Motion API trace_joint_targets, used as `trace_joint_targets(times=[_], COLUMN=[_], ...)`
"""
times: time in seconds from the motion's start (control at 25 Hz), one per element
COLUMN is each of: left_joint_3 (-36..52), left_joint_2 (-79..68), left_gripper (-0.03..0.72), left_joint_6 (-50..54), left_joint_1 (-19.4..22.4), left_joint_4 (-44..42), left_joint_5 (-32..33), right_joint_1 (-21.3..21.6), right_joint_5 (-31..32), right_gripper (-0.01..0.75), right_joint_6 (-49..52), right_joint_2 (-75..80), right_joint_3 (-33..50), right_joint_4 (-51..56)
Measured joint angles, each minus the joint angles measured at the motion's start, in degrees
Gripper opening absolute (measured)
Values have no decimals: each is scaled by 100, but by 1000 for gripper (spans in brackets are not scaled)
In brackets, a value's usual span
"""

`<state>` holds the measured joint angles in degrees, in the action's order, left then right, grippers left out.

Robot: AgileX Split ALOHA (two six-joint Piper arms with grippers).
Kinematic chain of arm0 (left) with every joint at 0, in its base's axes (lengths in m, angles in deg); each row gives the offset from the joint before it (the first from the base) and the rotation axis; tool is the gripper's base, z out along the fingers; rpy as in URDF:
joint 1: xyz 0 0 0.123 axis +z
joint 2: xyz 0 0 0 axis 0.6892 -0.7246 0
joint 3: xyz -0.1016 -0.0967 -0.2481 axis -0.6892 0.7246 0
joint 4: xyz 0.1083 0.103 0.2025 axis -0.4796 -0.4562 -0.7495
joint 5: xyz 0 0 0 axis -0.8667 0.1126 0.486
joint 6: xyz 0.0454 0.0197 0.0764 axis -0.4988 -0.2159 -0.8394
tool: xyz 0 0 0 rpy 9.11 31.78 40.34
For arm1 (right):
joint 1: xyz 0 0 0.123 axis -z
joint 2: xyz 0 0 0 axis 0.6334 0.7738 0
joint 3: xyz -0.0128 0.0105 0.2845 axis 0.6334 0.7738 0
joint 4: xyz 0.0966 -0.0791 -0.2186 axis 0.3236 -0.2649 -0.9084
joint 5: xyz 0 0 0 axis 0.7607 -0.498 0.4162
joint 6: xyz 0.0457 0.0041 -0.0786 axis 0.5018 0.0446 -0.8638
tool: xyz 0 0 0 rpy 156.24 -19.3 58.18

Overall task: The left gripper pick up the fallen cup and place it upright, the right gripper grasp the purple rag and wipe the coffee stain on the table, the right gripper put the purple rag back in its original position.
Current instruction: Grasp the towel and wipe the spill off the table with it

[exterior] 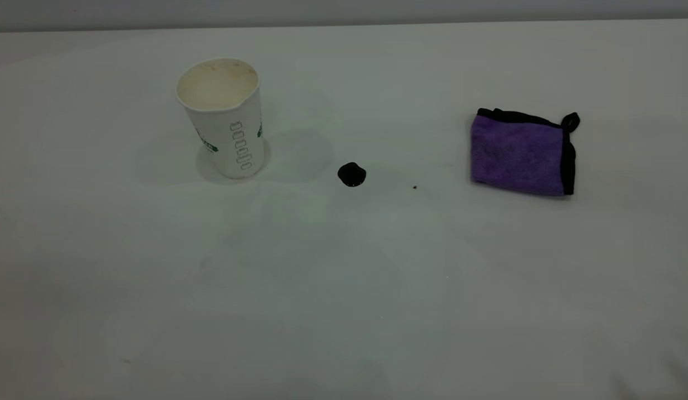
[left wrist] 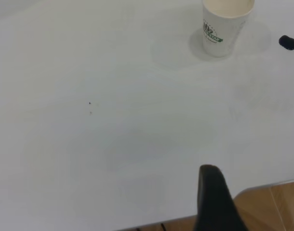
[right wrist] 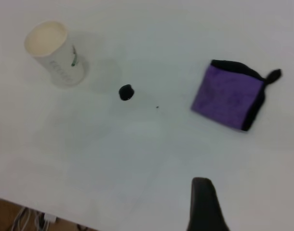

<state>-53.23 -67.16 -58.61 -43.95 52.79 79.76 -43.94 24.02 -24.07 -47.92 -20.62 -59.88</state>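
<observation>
The cup (exterior: 224,119) stands upright on the table (exterior: 344,289) at the back left, its cream inside showing. To its right lies the coffee stain (exterior: 352,174), a small glossy black blob. Farther right the folded purple rag (exterior: 519,153) lies flat, its black loop at the far corner. Neither arm shows in the exterior view. The left gripper (left wrist: 210,169) hangs shut over the table's near edge, far from the cup (left wrist: 223,29). The right gripper (right wrist: 201,182) is shut and empty, held high and short of the rag (right wrist: 229,96) and the stain (right wrist: 126,92).
A tiny dark speck (exterior: 414,187) sits between stain and rag. In the left wrist view the table's edge (left wrist: 262,185) borders a wooden floor. Cables (right wrist: 31,219) lie on the floor past the table's edge in the right wrist view.
</observation>
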Motion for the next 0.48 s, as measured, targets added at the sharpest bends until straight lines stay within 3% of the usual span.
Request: trace_joint_targets(times=[0.24,0.48], left_joint_3=[0,0], left_joint_2=[0,4], left_gripper=[469,469], left_joint_6=[0,0], left_joint_1=[0,0], left_joint_4=[0,0], left_joint_5=[0,0], right_joint_1=[0,0], right_joint_5=[-761,-1060], right_gripper=[535,533], right_joint_6=[-1254,-2042], right_joint_2=[2261,4521], right_joint_3=[-474,-1372], right_joint_4=[600,749])
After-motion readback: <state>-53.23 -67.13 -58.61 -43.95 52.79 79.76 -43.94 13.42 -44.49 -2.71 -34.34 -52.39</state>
